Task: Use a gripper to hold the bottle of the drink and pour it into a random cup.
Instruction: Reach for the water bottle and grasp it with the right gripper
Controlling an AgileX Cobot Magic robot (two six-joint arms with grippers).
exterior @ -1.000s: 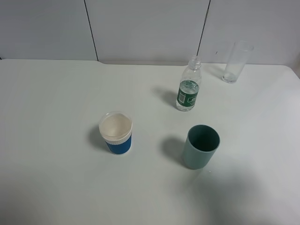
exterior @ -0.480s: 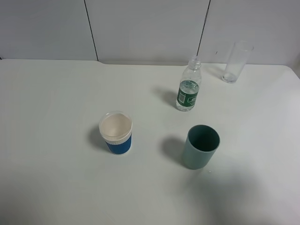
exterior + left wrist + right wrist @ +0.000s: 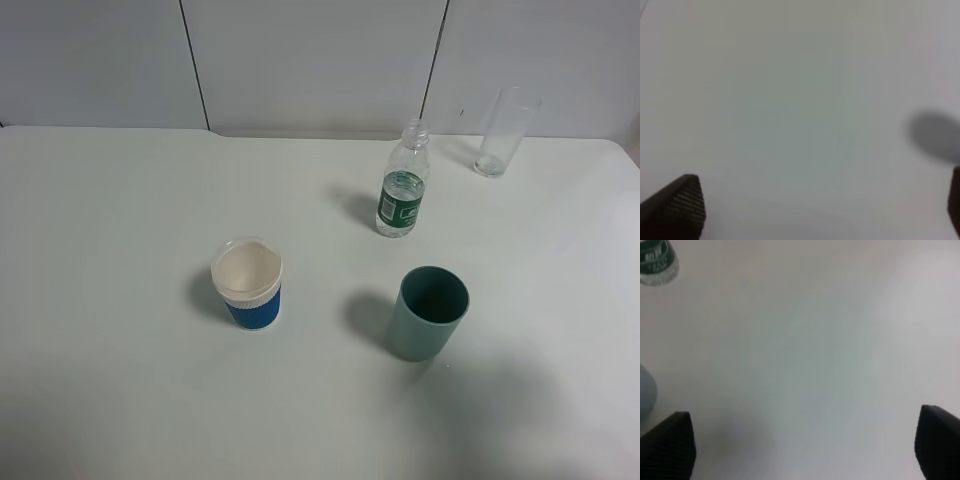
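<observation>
Open table (image 3: 120,220) lies all round the bottle (image 3: 403,190); teal cup (image 3: 430,315) and glass (image 3: 503,132) stand apart from it

Wall (image 3: 310,60) at 12: pale grey flat panels, matte. Two thin dark seams (image 3: 195,65) btwn panels, at 11 & 1, both leaning slightly. Table (image 3: 120,200): white, smooth top, fills view from centre to 6 and from 9 to 3. Back edge (image 3: 100,127) meets wall base w/ faint dark line; far corner (image 3: 622,142) at 2. Light soft, diffuse, no hard glare. Broad faint shade patch (image 3: 490,400) on tabletop twd 5, dimmer also at 7. Wrist views: same white top, blurred; left one has dark shadow smudge (image 3: 935,137).
</observation>
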